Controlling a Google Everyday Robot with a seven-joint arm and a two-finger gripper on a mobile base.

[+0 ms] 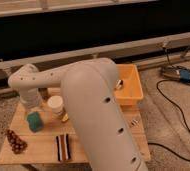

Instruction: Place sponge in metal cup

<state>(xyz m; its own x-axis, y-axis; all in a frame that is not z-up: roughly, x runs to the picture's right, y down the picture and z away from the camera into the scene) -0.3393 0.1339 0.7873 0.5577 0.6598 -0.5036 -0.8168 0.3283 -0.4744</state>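
The teal sponge (34, 121) lies on the left part of the wooden table (38, 152). My gripper (32, 106) hangs at the end of the white arm (88, 95), just above and behind the sponge, close to it. The metal cup shows only in part; my wrist and gripper cover the table's back left corner where it stands. The sponge rests on the table, not lifted.
A white cup (55, 105) stands right of the sponge, with a banana (65, 118) beside it. A bunch of dark grapes lies front left, a striped object (63, 146) at the front. An orange bin (130, 86) sits at the back right. Cables lie on the floor at the right (180, 76).
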